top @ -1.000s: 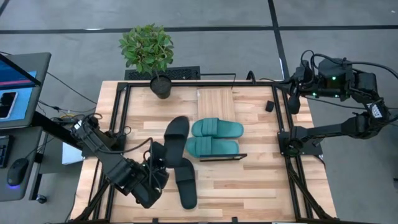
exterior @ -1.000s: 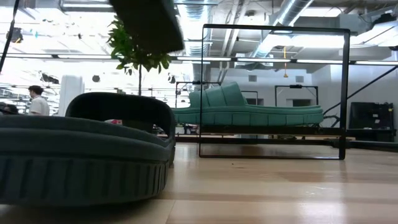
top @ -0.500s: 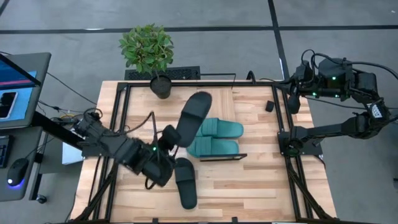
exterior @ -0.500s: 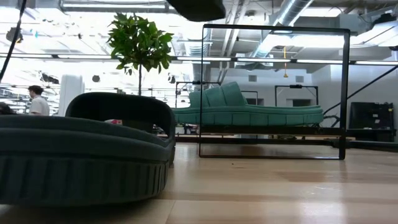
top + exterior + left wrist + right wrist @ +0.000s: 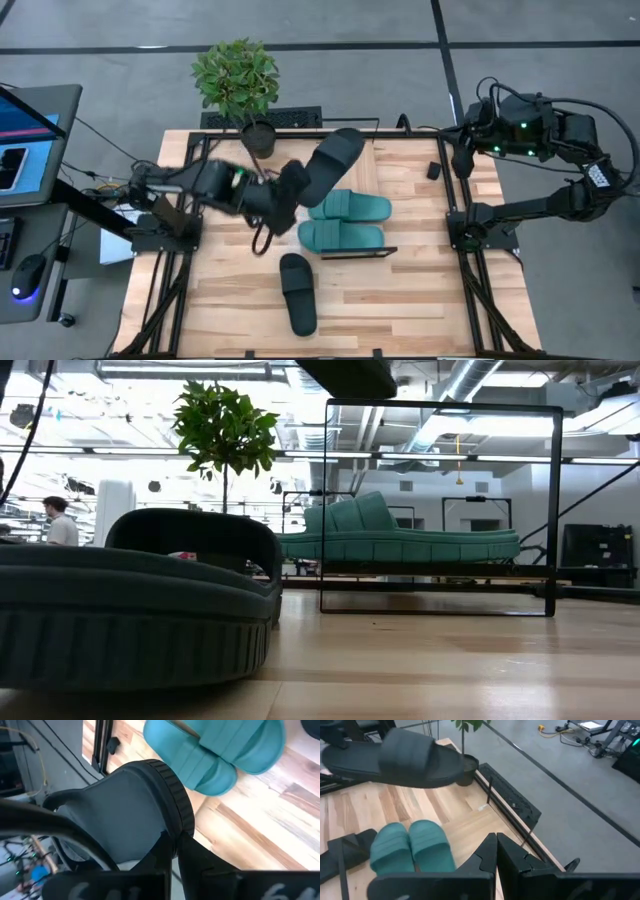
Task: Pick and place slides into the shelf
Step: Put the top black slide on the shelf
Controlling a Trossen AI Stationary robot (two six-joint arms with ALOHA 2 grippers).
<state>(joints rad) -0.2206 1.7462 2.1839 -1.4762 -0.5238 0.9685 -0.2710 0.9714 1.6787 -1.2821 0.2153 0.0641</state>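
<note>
Left gripper (image 5: 283, 192): pinching the heel edge of a black ribbed rubber slide (image 5: 333, 165), carrying it in the air just left of the low black-wire shelf with its light wood board (image 5: 348, 162).
Held slide: hanging tilted over the shelf's left side, above the two teal green rubber slides (image 5: 345, 222) lying side by side on the shelf's lower level.
Step in hand: judging by this, levelling the sole, centring it over the wood board, lowering until resting, only then releasing.
Remaining slide: second black slide (image 5: 297, 292) lying on the tabletop in front of the shelf.
Right gripper (image 5: 495, 851): pressed together, waiting right of the shelf.
</note>
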